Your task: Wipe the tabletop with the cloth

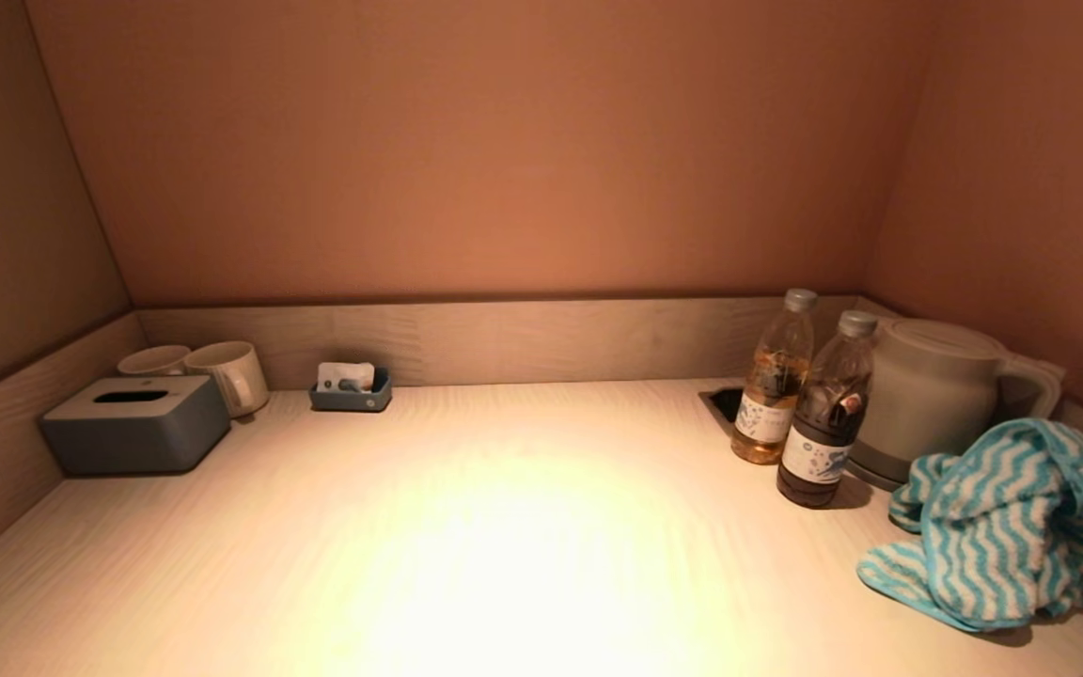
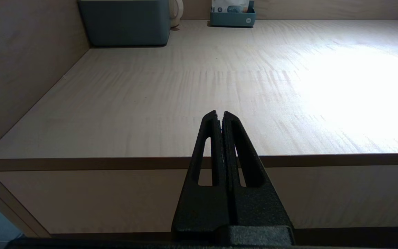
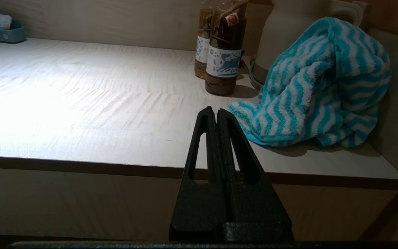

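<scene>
A blue-and-white zigzag striped cloth lies bunched at the right end of the pale wooden tabletop, against the right wall and in front of the kettle. It also shows in the right wrist view. My right gripper is shut and empty, held in front of the table's front edge, short of the cloth and a little to its left. My left gripper is shut and empty, in front of the table's front edge toward the left. Neither gripper shows in the head view.
Two bottles, one pale and one dark, stand beside a grey kettle at the back right. A grey tissue box, two mugs and a small blue tray sit at the back left. Walls close three sides.
</scene>
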Available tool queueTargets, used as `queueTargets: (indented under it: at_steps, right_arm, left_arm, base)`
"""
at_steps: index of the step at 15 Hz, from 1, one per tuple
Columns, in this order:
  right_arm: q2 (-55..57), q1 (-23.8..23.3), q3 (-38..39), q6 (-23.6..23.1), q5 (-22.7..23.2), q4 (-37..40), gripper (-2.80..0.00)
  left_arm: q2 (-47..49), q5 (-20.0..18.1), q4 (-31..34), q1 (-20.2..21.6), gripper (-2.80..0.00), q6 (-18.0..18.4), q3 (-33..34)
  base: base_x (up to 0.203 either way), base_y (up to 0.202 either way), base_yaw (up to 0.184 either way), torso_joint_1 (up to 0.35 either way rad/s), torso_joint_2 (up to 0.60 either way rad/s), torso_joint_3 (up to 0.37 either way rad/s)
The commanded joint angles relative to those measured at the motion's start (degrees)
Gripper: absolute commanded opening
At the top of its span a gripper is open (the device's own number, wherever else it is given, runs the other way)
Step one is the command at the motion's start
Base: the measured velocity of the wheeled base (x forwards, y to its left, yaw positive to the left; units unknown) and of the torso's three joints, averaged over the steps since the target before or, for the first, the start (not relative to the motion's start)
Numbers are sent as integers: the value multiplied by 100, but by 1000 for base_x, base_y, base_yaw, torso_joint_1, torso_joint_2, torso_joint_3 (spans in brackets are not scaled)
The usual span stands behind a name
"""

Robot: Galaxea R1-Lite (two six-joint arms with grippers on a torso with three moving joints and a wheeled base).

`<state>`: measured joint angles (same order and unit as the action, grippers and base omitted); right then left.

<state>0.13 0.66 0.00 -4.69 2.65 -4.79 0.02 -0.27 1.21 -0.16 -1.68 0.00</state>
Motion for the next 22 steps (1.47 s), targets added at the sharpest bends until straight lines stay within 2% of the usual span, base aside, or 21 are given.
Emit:
queueTargets:
  at_steps: [1,22]
  right_arm:
    - [-5,3,-4,2,-52,553,-280]
    - [-5,4,0,118,-72,514,-280]
  left_arm:
    - [-2,0,2,-2,-280,-8,0]
    - [-2,0,2,-2,-280,-8,0]
  base:
    - [0,0,0,0,0,0]
    - [0,0,0,0,0,0]
